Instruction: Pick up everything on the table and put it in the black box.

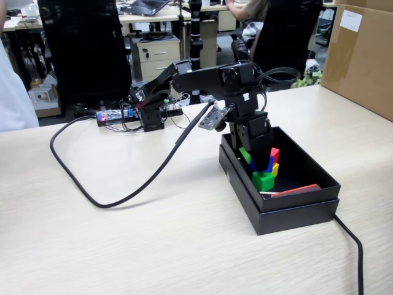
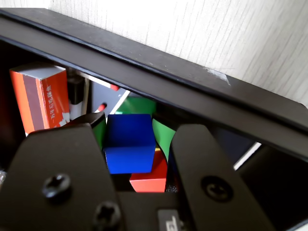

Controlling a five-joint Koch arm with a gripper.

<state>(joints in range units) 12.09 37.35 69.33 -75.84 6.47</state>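
The pincer (image 2: 130, 144) grasps the blue cube (image 2: 129, 143) low inside the black box (image 1: 295, 212), crowded by green cube (image 1: 263, 180), red cube (image 2: 150, 177) and the box's near rim.

Even indoor light, soft focus in both views.

In the fixed view the table (image 1: 153, 233) is evenly lit from above, with faint soft shadows beside the black box (image 1: 295, 212) and along the cable (image 1: 123, 184); the whole picture is slightly hazy, and the office background is washed out. In the wrist view the table surface is bright, the box interior falls into deep shadow, and the near jaws are blurred, while the blue cube (image 2: 129, 143) stays fairly sharp.
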